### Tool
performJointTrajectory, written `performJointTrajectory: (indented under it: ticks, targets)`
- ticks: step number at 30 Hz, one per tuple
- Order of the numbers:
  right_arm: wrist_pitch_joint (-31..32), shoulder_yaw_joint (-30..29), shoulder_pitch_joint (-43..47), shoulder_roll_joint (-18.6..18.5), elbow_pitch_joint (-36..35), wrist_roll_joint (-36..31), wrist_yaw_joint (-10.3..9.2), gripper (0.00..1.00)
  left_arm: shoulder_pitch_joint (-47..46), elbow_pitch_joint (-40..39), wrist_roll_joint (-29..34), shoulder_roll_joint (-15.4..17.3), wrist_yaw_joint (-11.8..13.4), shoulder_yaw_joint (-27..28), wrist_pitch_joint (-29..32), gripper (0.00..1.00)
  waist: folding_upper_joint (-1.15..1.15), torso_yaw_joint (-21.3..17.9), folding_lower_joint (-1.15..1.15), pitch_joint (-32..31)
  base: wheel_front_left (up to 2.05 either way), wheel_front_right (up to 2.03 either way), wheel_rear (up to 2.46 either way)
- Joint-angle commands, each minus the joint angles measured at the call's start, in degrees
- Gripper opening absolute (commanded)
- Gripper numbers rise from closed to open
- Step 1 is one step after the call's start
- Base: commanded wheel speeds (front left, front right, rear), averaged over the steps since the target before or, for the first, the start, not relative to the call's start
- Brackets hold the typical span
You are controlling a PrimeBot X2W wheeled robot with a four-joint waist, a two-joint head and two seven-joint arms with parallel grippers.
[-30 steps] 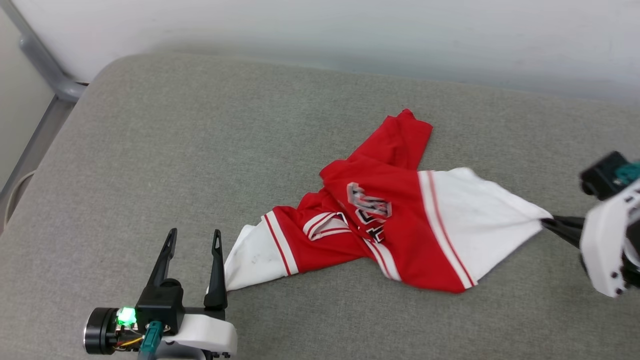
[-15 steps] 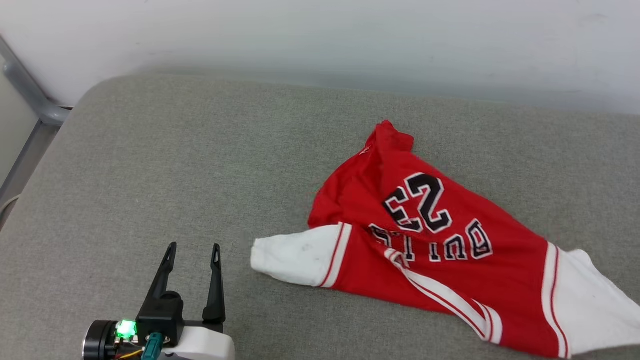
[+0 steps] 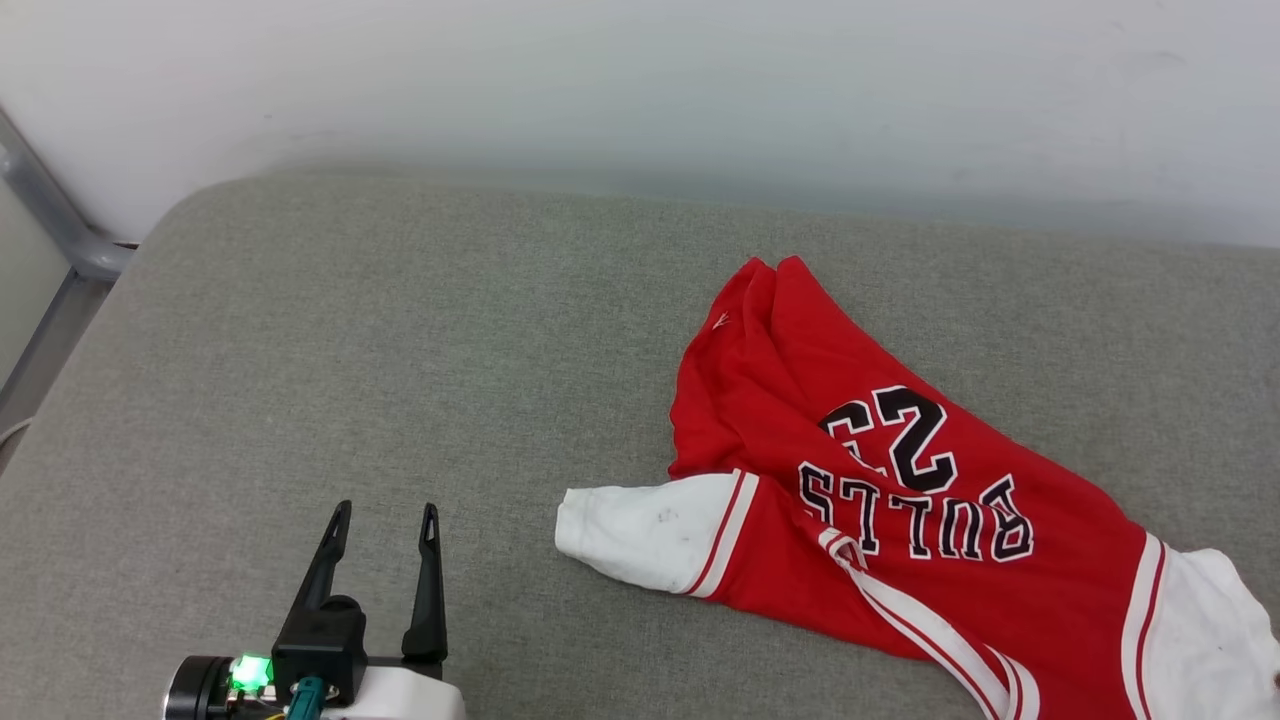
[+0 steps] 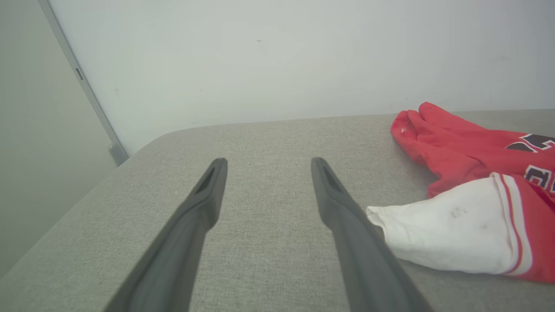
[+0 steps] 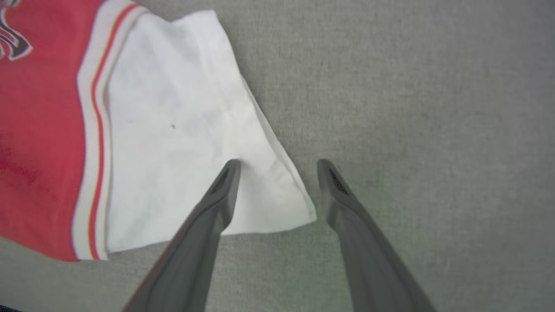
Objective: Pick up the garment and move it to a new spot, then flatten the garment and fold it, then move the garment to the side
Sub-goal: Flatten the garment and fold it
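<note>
head view: the left gripper [image 3: 386, 507] sits low, well left of the red "bulls 23" jersey [image 3: 780, 400], its two dark fingers pointing up the view, spread wide and empty. in the right wrist view the right gripper [image 5: 279, 162] points down at the jersey's white sleeve [image 5: 173, 130]. its fingers are apart, one over the cloth and one past the sleeve corner, clamping nothing. one jersey with two white sleeves lies crumpled on a grey fabric cushion [image 3: 400, 350]. behind the jersey is a white wall [image 3: 640, 80], and far left of it a grey metal post [image 3: 60, 230].

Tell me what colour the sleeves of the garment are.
White, with a red-and-white striped band at the seam. The right wrist view shows a sleeve best.
</note>
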Motion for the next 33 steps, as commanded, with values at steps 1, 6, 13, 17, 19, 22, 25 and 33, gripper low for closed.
performJointTrajectory:
  ticks: [1, 6, 13, 17, 19, 22, 25, 33]
  targets:
    - [-3.34, -1.99, -1.43, 0.56, -1.79, -1.67, -0.07, 1.00, 0.75, -0.01, -0.15, 0.54, 0.15, 0.28, -0.14, 1.00, 0.00, -0.41, 0.00, -0.86, 0.00, 0.00, 0.00]
    - [-11.26, -8.37, -2.15, 2.16, -6.86, -7.43, -0.07, 1.00, 1.77, -0.59, -0.19, 1.27, -0.09, 0.77, -0.14, 1.00, 0.00, -1.11, 0.00, -2.68, 0.00, 0.00, 0.00]
    - [-16.87, -20.03, 0.83, 12.10, -14.48, -21.99, -0.06, 1.00, -0.48, -1.51, -0.51, 4.09, -2.73, 1.01, -0.14, 1.00, 0.00, -1.72, 0.00, -3.62, 0.00, 0.00, 0.00]
    - [-15.81, -25.38, 3.67, 18.01, -18.89, -29.19, -0.08, 1.00, -3.35, -0.87, -1.27, 5.96, -5.56, 0.63, -0.14, 1.00, 0.00, -1.58, 0.00, -3.32, 0.00, 0.00, 0.00]
    - [-14.33, -28.99, 5.65, 22.02, -22.31, -33.85, -0.07, 1.00, -5.88, 0.07, -1.85, 7.39, -7.94, 0.08, 0.23, 1.00, 0.00, -1.56, 0.00, -2.92, 0.00, 0.00, 0.00]
    - [-11.26, -33.11, 8.59, 27.49, -27.76, -39.31, -0.07, 1.00, -10.71, 1.31, -3.27, 9.86, -10.92, -2.05, 4.11, 1.00, 0.00, -1.59, 0.00, -2.11, 0.00, 0.00, 0.00]
    - [-8.07, -35.70, 10.66, 31.47, -32.48, -43.06, -0.07, 1.00, -15.81, 2.00, -6.23, 12.82, -12.34, -5.87, 10.85, 1.00, 0.00, -1.87, 0.00, -1.08, 0.00, 0.00, 0.00]
    - [-2.79, -37.53, 11.60, 35.63, -38.35, -47.20, -0.07, 1.00, -29.96, 0.15, -28.22, 23.74, -12.57, -24.76, 33.58, 1.00, 0.00, -3.78, 0.00, 1.60, 0.00, 0.00, 0.00]
